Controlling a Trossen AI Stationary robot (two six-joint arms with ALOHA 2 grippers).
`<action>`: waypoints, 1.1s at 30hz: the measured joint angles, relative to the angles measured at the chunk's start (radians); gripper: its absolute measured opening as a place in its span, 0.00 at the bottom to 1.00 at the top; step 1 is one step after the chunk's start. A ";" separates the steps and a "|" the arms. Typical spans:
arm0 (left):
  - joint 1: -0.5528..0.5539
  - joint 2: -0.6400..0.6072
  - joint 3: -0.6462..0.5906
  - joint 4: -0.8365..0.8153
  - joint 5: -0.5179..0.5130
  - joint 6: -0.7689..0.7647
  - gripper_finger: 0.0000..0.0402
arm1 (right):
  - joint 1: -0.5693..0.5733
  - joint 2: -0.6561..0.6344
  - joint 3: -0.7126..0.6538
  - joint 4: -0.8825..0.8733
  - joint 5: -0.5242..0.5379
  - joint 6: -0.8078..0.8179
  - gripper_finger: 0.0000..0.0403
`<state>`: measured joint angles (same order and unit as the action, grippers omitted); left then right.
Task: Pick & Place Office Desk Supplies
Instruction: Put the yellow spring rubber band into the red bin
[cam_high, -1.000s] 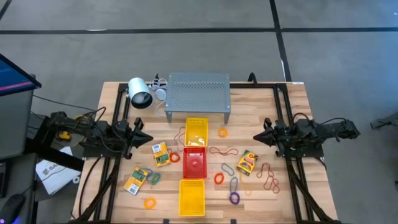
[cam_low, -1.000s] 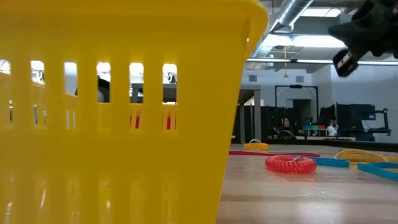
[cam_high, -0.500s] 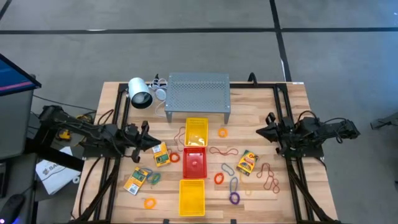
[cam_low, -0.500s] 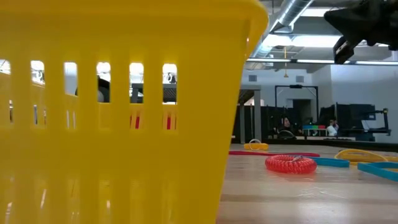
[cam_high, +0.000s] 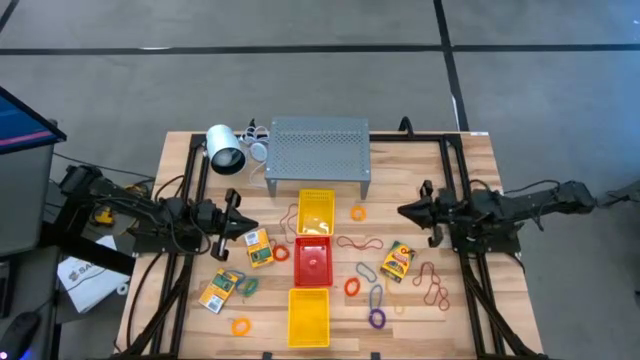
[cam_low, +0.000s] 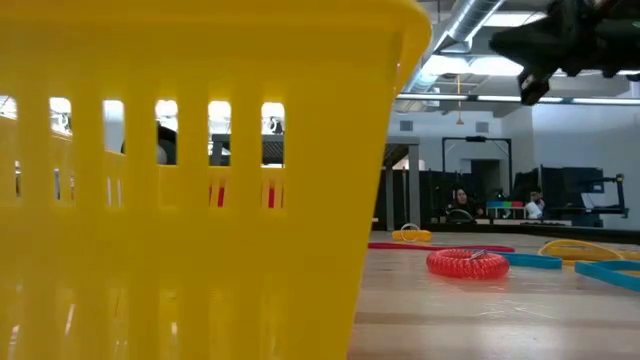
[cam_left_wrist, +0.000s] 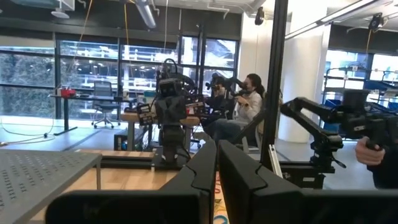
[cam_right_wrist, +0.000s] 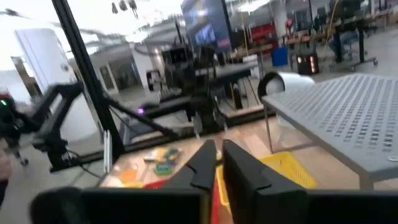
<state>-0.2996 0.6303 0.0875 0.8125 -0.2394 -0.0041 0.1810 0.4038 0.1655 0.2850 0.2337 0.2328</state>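
The office desk supplies lie scattered on the wooden table. They include printed card packets (cam_high: 259, 247) (cam_high: 219, 290) (cam_high: 397, 261), an orange ring (cam_high: 358, 213), a purple ring (cam_high: 377, 319) and red and brown bands (cam_high: 432, 285). Between them a yellow tray (cam_high: 316, 212), a red tray (cam_high: 313, 260) and a second yellow tray (cam_high: 308, 316) stand in a row. My left gripper (cam_high: 240, 222) hovers shut above the table's left side, near one packet. My right gripper (cam_high: 402, 211) hovers slightly open above the right side, pointing at the trays. Neither holds anything.
A grey perforated metal stand (cam_high: 318, 150) and a white lamp-like cylinder (cam_high: 225, 150) stand at the far edge. Black frame rails (cam_high: 455, 160) run along both table sides. In the low view the near yellow tray (cam_low: 200, 200) blocks the left half. People sit in the room beyond (cam_left_wrist: 249, 106).
Both arms have lifted a little and reached toward the table's middle. My left gripper has rolled about its own axis. My right gripper has moved toward the table's left, and in the low view it has slid leftward and slightly up. No object has moved.
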 joint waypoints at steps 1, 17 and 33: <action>0.000 0.001 0.000 -0.002 0.000 0.000 0.03 | 0.000 0.055 0.024 -0.003 0.000 -0.007 0.13; 0.000 0.000 0.000 -0.059 0.000 0.000 0.03 | -0.008 0.950 0.475 -0.347 0.010 -0.148 0.57; 0.000 0.001 -0.001 -0.095 0.000 0.008 0.03 | -0.109 1.188 0.537 -0.396 0.072 -0.159 0.55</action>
<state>-0.2996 0.6312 0.0868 0.7170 -0.2390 0.0036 0.0721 1.5921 0.7025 -0.1111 0.3053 0.0737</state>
